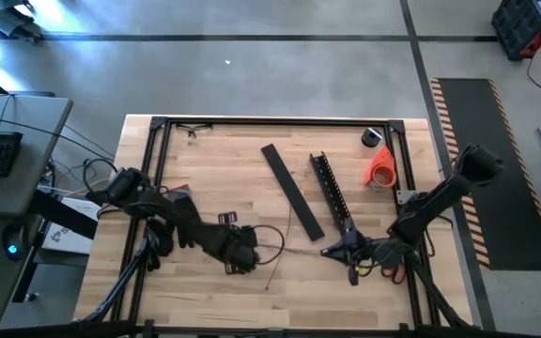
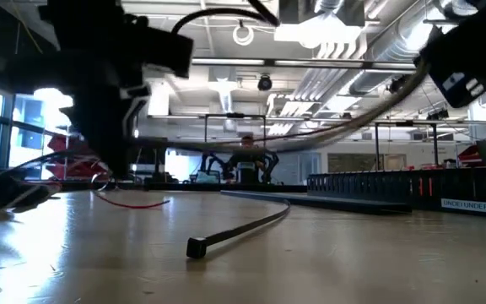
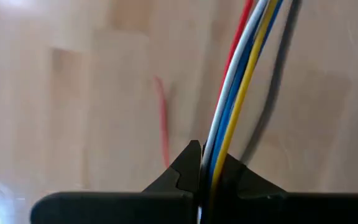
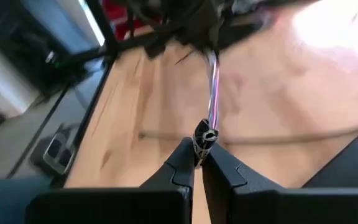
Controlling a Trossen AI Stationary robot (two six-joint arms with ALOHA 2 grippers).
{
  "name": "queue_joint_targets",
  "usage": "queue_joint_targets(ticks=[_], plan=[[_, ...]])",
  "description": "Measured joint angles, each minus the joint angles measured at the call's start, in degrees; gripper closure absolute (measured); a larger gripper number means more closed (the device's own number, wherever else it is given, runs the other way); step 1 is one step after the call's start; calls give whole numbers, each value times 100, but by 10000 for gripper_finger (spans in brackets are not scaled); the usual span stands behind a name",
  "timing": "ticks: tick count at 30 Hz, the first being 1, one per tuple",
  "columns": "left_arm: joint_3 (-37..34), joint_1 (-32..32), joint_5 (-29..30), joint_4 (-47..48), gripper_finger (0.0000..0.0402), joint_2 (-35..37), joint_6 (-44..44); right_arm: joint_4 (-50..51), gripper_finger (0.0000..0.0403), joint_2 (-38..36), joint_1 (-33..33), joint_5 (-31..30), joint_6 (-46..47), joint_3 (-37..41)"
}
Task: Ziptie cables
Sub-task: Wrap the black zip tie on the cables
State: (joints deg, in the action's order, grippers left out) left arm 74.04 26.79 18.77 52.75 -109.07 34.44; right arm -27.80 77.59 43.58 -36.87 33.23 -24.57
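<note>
The cables (image 1: 289,252) are a thin bundle of red, white, blue and yellow wires (image 3: 241,74), stretched between my two grippers over the near middle of the table. My left gripper (image 1: 249,260) is shut on one end of them and my right gripper (image 1: 330,251) on the other. In the right wrist view the bundle (image 4: 213,93) runs straight from my right gripper to the left gripper (image 4: 191,28). A black zip tie (image 2: 239,230) lies flat on the table near the bundle, and no gripper touches it. My left gripper (image 3: 207,171) pinches the wire bundle (image 3: 213,152) between its two fingertips, with the wires running out sideways across the fingers. A shadow on the wood beside the wires shows them lifted off the table. My right gripper (image 4: 199,158) pinches the bundle's other end, at a small dark collar (image 4: 205,135), between its fingertips. The fingers lie along the wires, and the bundle runs away from them nearly straight above the table.
A flat black strip (image 1: 292,192) and a black slotted channel bar (image 1: 332,192) lie slanted in the middle of the table. An orange tape roll (image 1: 380,167) and a dark roll (image 1: 374,138) sit by the far right corner. A loose red wire (image 2: 133,201) lies on the wood.
</note>
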Motion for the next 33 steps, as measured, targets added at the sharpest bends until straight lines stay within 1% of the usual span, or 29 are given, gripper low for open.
queue_joint_targets(ticks=[2, 6, 10, 13, 15, 18, 21, 23, 25, 27, 30, 33], plan=[[0, 121, -183, 35, 401, -175, -4, 41, 403, 254, 66, 96, 272, -1], [0, 322, -320, 402, 401, -416, 13, 39, 403, 825, 224, 26, 794, -1], [0, 468, -316, 1004, 401, -462, 261, -46, 403, 1314, 316, -122, 1121, -1], [0, 503, -219, 1375, 401, -424, 282, -178, 403, 1566, 329, -322, 1181, -18], [-21, 519, -169, 1442, 398, -423, 200, -281, 403, 1706, 329, -323, 1172, -18], [-26, 481, -114, 1445, 379, -427, 136, -309, 403, 1780, 277, -294, 1065, -23], [-26, 462, 51, 1465, 348, -427, 272, -221, 402, 1783, 216, -168, 1036, -23], [-26, 460, 170, 1650, 325, -427, 378, -196, 396, 1783, 215, -150, 1030, -23], [-26, 463, 233, 1990, 304, -427, 572, -151, 384, 1783, 215, -97, 1028, -23], [-26, 496, 251, 2252, 288, -427, 819, -61, 362, 1783, 217, -40, 1028, -23], [-8, 615, 250, 2536, 275, -386, 1133, 26, 319, 1783, 215, 21, 1026, -23], [68, 776, 236, 2947, 273, -253, 1533, 173, 270, 1672, 215, 316, 871, -23]])
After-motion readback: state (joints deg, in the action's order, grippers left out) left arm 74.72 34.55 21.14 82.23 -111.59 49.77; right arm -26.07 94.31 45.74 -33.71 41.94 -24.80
